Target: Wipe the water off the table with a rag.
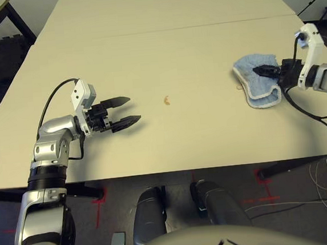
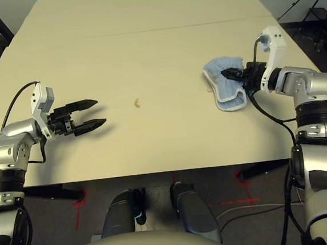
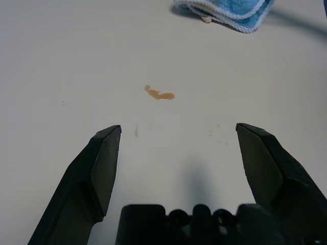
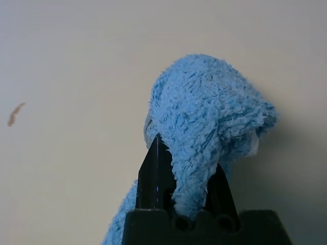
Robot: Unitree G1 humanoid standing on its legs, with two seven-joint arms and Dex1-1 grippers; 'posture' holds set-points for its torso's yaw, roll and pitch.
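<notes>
The left gripper [image 1: 127, 110] hovers nearest the robot, low over the table [image 1: 163, 48] on its left side, its two black fingers spread wide and gripping nothing, tips pointing toward the middle of the tabletop. Just beyond those tips, along the line they point, lies the water [image 1: 167, 100]: one small amber-brown splotch, slightly curved, alone on bare wood near the table's centre.

Farther across, on the robot's right, the right gripper [image 2: 228, 72] is closed on the rag [image 2: 224, 85], a light blue terry cloth with a whitish stitched edge. The rag rests on the table well apart from the splotch, its long axis running roughly from the near edge toward the far one.

The coming move turns on this: the splotch lies to the left of the rag-holding gripper, toward the table's middle, so the cloth would have to travel leftward across open wood to reach it. The empty left arm is the nearer to the water; the right arm has the cloth.

The left wrist view shows the splotch's elongated, wavy outline straight ahead between the open fingers, with fainter specks nearer them. The right wrist view shows terry bunched between the closed fingers, draped over them, and the splotch off to one side.
</notes>
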